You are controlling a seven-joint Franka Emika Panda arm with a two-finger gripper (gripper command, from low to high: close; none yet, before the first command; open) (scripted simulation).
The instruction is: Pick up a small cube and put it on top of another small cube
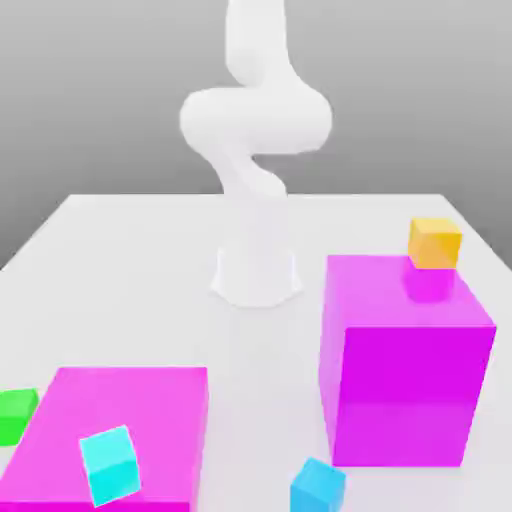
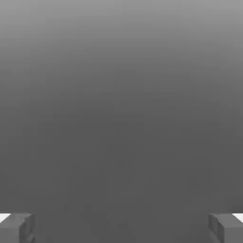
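The small, glossy, bright green cube (image 1: 16,415) is seen at the lower left edge of the exterior view, resting on the white tabletop (image 1: 130,270) just beside the low, flat magenta block (image 1: 150,420). The small orange-yellow cube (image 1: 434,243) is found at the right of that frame, set on the far top corner of the tall magenta block (image 1: 410,370); the two task cubes are thus well apart, with a clear difference in height between them.

In the hand view the gripper (image 2: 121,228) is shown with its two grey fingertips (image 2: 16,228) spread wide at the lower corners of the frame, nothing held between them, and plain grey background beyond. The white robot arm (image 1: 255,150) is seen rising from its base at the centre of the exterior view. The green cube is judged to lie well off the gripper's present aim, so a reach down toward the lower left is called for.

A cyan cube (image 1: 110,465) sits tilted on the flat magenta block, and a blue cube (image 1: 318,486) lies on the tabletop at the lower middle.
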